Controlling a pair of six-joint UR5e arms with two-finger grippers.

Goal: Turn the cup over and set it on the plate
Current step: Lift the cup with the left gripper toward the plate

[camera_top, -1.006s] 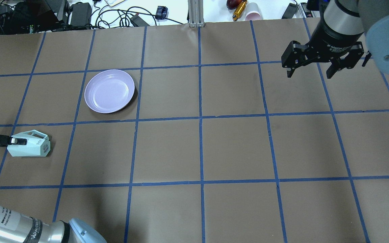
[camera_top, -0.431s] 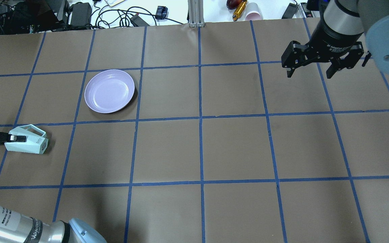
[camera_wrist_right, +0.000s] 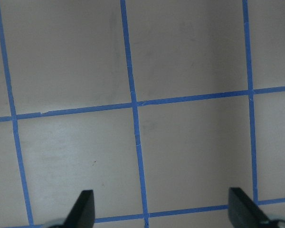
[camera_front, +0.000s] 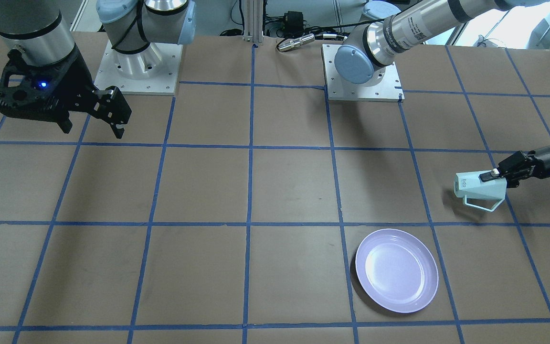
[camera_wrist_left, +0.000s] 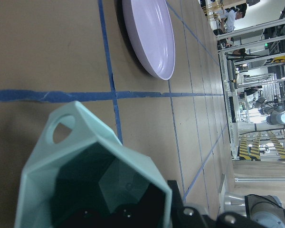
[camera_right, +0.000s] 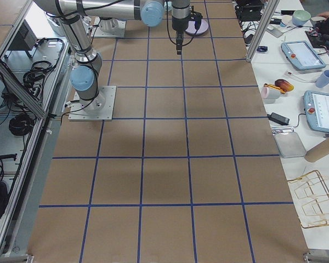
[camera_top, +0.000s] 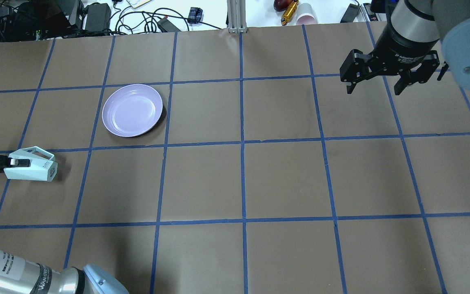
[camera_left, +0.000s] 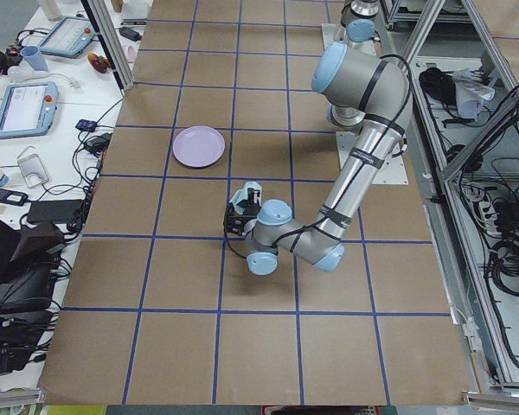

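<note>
The mint-green faceted cup (camera_top: 33, 170) is held on its side, low over the table at its left edge. Its printed base faces the table's middle and its handle faces the plate. My left gripper (camera_top: 19, 162) is shut on the cup's wall at the rim, with one finger inside the mouth; it also shows in the front view (camera_front: 489, 176). The left wrist view shows the cup's dark teal inside (camera_wrist_left: 92, 183). The lavender plate (camera_top: 132, 110) lies one grid square beyond and to the right of the cup. My right gripper (camera_top: 373, 90) hangs open and empty over the far right.
The table is brown paper with blue tape grid lines (camera_top: 242, 143). Cables, power bricks and small items (camera_top: 96, 14) lie beyond the far edge. The arm bases (camera_front: 136, 62) stand on the robot's side.
The left gripper has drawn the cup a little left and toward the far side, turning it slightly. The plate and the right arm have not moved.
</note>
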